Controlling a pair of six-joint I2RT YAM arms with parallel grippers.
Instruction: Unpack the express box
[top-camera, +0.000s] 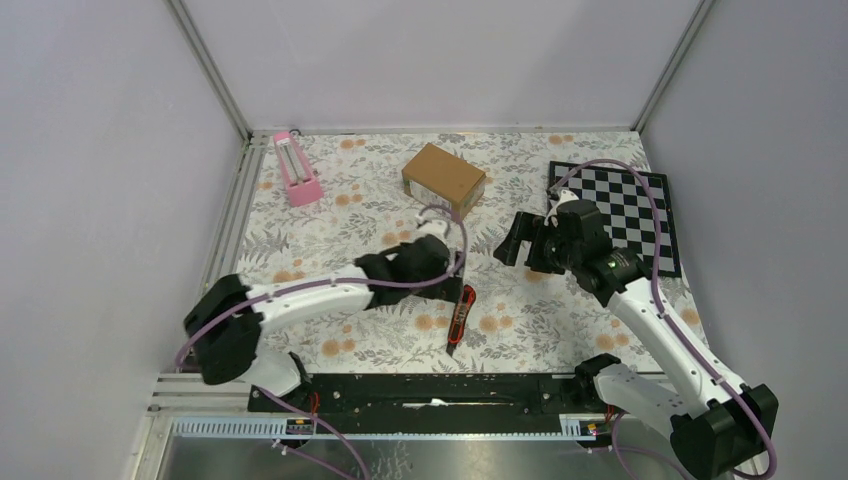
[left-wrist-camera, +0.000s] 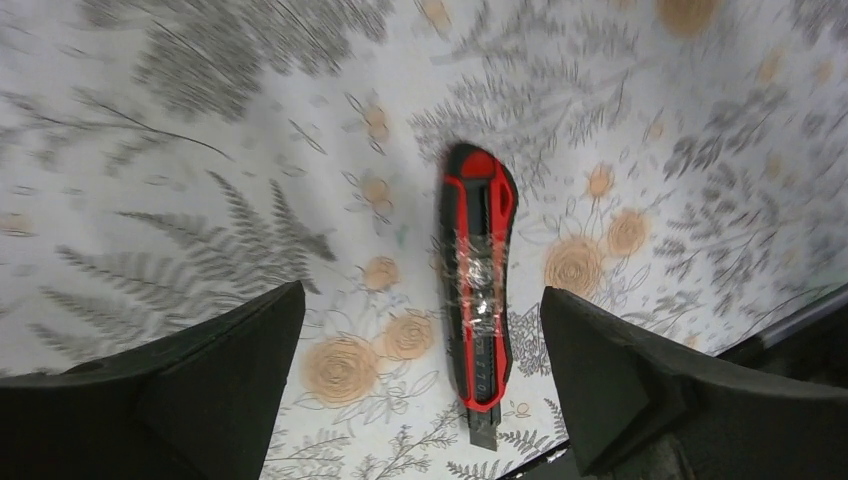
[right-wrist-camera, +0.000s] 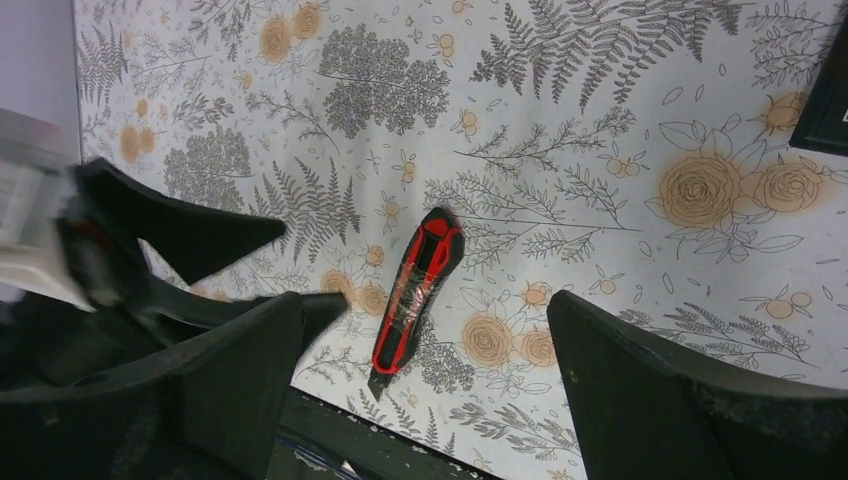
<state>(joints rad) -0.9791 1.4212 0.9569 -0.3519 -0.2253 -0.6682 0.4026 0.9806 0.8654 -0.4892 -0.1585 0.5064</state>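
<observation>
Brown cardboard express box (top-camera: 444, 178), small and rectangular, at the far middle of the floral-printed tabletop (top-camera: 340, 225). Set at a slant to the edges, top face shut, well apart from both grippers.

Left of it, near the far left corner: a pink wedge-shaped metronome-like object (top-camera: 296, 168). Right of it, along the far right side: a black-and-white chessboard (top-camera: 625, 210), lying flat, with its near-left part hidden under the right arm in the overhead view.

Towards the near edge, between the two arms: a red-and-black utility knife (top-camera: 460, 315), lying flat with its blade end pointing at the near edge.

Left gripper (left-wrist-camera: 420, 300) over the knife, jaws spread wide and holding nothing. In the left wrist view, one black finger (left-wrist-camera: 220, 370) to each side of the knife and clear of it. Cannot tell from these views how high above the knife.

Right gripper (right-wrist-camera: 425, 305) raised above the tabletop, near the chessboard's left side and to the near right of the box. Jaws wide apart and empty. In the right wrist view, the knife on the tabletop below, framed between the fingers, and the left gripper's black fingers at the left side of that view.
</observation>
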